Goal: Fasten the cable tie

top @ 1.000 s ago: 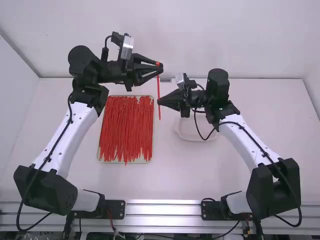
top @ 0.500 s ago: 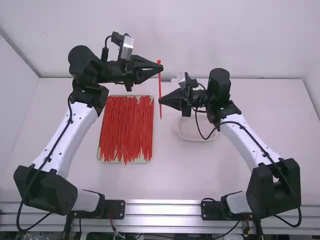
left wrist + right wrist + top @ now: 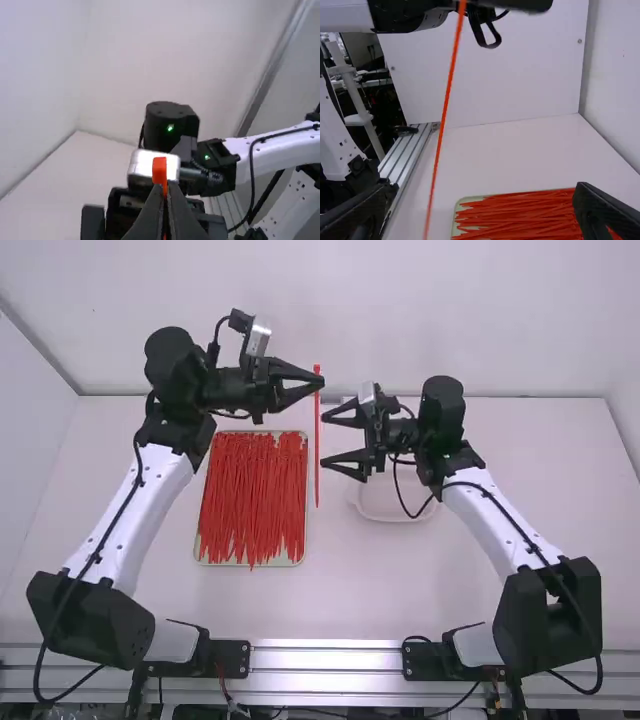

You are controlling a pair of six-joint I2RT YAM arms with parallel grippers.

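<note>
My left gripper (image 3: 316, 384) is shut on the head end of a red cable tie (image 3: 317, 440), held high above the table; the strap hangs straight down. In the left wrist view the tie's head (image 3: 159, 170) sticks up between my closed fingers. My right gripper (image 3: 326, 440) faces it from the right, open wide, one finger above and one below, just right of the hanging strap and apart from it. In the right wrist view the strap (image 3: 445, 110) runs down between my spread fingers (image 3: 605, 210).
A tray (image 3: 206, 558) heaped with several red cable ties (image 3: 252, 495) lies on the table below the left gripper. A shallow white bowl (image 3: 385, 508) sits under the right arm. Bare table lies to the right and toward the front.
The right gripper has opened wide and let go of the strap it pinched. The tie now hangs lower and straight from the left gripper alone.
</note>
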